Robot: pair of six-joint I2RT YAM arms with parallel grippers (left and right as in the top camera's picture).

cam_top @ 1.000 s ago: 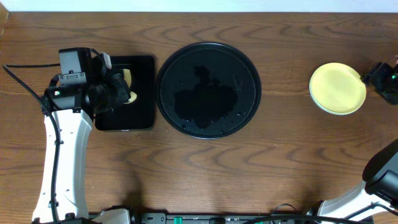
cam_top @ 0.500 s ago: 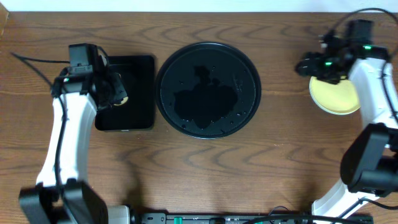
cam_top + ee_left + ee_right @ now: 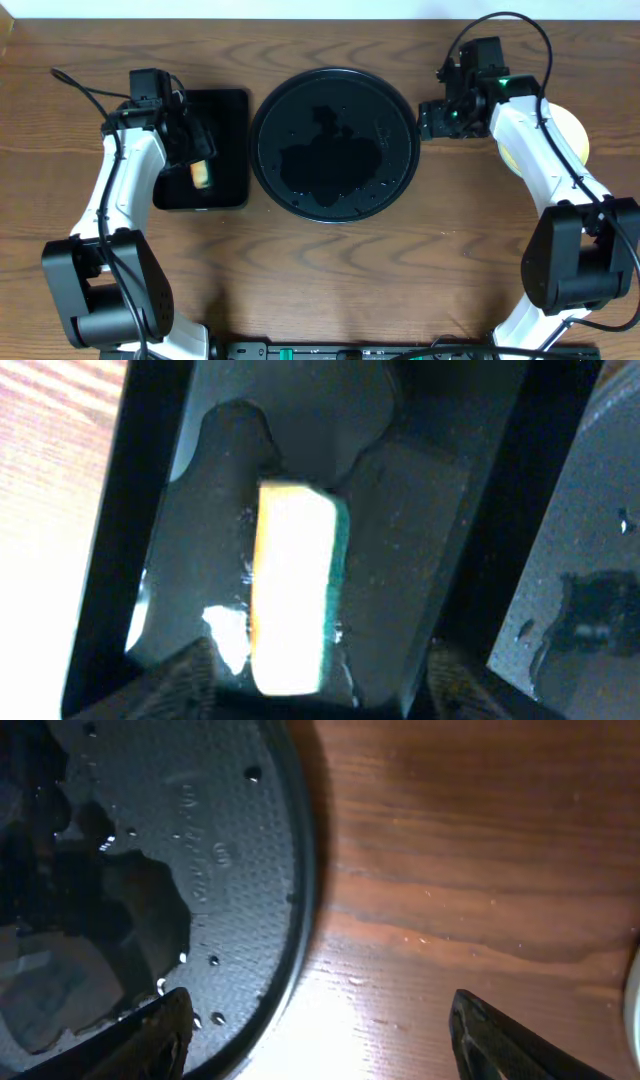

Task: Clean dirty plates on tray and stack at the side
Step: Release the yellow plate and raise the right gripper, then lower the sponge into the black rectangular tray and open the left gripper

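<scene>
Wood-grain table (image 3: 330,262); wet black tray (image 3: 334,144) centred.

Furniture: one wooden table (image 3: 330,270), dark brown, pronounced grain. Pale strip (image 3: 320,8) runs beyond its far edge; wall or floor undetermined. Lighting: bright glare patch (image 3: 345,1010) on the tabletop.

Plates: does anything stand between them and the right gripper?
Nothing visible. The right gripper hangs open over bare table beside the tray; the plates sit further right, partly hidden only by that arm.
</scene>
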